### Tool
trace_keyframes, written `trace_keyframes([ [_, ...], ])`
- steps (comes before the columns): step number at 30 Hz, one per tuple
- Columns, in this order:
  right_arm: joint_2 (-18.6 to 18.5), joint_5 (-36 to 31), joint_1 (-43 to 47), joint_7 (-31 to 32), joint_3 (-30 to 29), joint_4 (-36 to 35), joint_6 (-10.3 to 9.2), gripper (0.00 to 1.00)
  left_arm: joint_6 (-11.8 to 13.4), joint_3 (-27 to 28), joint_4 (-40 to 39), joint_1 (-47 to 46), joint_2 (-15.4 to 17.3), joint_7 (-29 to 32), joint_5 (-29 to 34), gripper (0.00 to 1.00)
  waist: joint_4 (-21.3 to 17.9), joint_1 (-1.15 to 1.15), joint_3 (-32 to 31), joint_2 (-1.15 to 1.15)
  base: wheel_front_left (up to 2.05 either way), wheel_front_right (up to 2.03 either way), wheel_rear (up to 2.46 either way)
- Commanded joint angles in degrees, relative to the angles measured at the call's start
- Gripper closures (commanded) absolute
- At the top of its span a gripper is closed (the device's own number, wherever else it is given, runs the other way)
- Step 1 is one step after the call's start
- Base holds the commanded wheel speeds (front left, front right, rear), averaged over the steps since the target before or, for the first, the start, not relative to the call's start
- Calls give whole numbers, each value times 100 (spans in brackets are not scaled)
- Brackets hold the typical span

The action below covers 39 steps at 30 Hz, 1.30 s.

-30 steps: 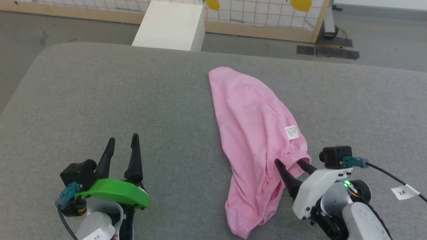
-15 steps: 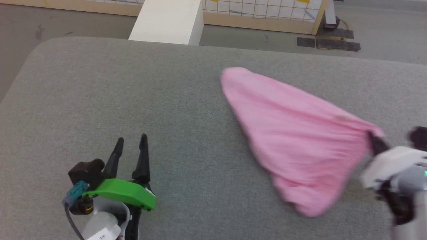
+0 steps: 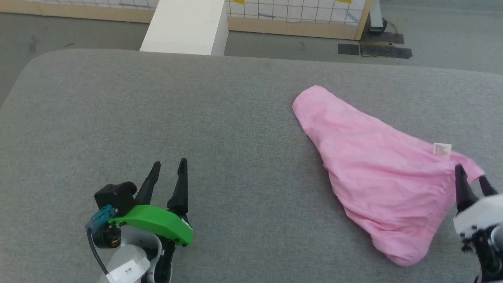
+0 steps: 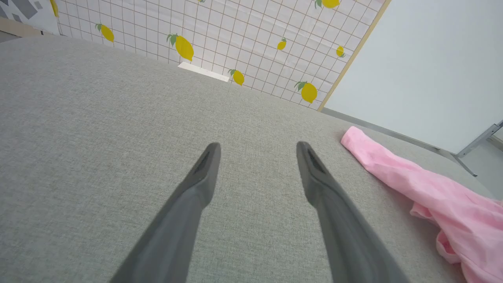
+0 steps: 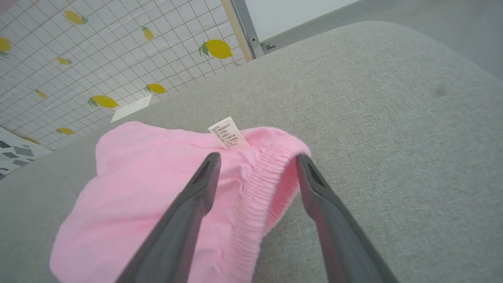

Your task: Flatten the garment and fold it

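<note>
The right gripper (image 3: pixel 470 175) has its fingers spread wide, straddling the gathered waistband (image 5: pixel 259 188) of the pink garment (image 3: pixel 373 173) without pinching it. The left gripper (image 3: pixel 169 162) is spread too, holding nothing, over the grey upholstered surface (image 3: pixel 157 102). The garment lies rumpled on the surface's right side, with its white label (image 3: pixel 442 149) showing. Beyond are a white box (image 3: pixel 184 25), a lemon-print grid screen (image 4: pixel 220 35) and the grey floor (image 3: pixel 452 35).

- We read the garment (image 3: pixel 377 184) as thin pink cloth, matt and softly creased; its waistband (image 5: pixel 261 188) is ribbed and gathered.
- The label (image 5: pixel 227 133): white, papery-looking, printed.
- The grey upholstered surface (image 3: pixel 196 118): coarse woven fabric, matt.
- On the left gripper (image 3: pixel 169 162) we see dark matt fingers (image 4: pixel 196 188), likely plastic; the green cover (image 3: pixel 157 224) is smooth plastic with a slight sheen.
- The partition frame (image 3: pixel 275 30): pale bare wood.
</note>
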Motion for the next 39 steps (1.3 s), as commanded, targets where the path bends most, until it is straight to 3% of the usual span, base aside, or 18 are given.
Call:
trace_keyframes([
  [1,-3,163,303,-112,52,-76,-8,0,-41,-15,-11,-97,-31,32,-28,0,-69,0,-69,41,0,0,0],
  [6,-3,560,1090,-224,393,-228,-8,0,-19,-60,-64,-137,-32,139,-52,0,-328,0,-104,41,0,0,0],
  [13,-3,657,1328,-402,731,-449,-8,0,-52,-213,88,-613,-29,702,-131,0,-858,0,-15,41,0,0,0],
  [20,-3,623,1065,-323,986,-813,-8,0,-83,-603,829,-2424,-76,2186,-56,0,-1369,0,548,41,0,0,0],
  [27,-3,812,884,-447,1247,-832,-8,0,120,-1095,2163,-4153,-156,4046,219,0,-1872,0,1314,41,0,0,0],
  [30,-3,878,865,-564,1311,-715,-8,0,77,-1308,2581,-4370,-288,4649,216,0,-2005,0,1455,41,0,0,0],
  [33,-3,889,857,-682,1319,-590,-8,0,-135,-1479,2799,-4298,-451,5113,50,0,-2062,0,1517,41,0,0,0],
  [39,-3,896,769,-801,1316,-480,-8,0,-282,-1751,2966,-4113,-519,5517,19,0,-2007,0,1558,41,0,0,0],
])
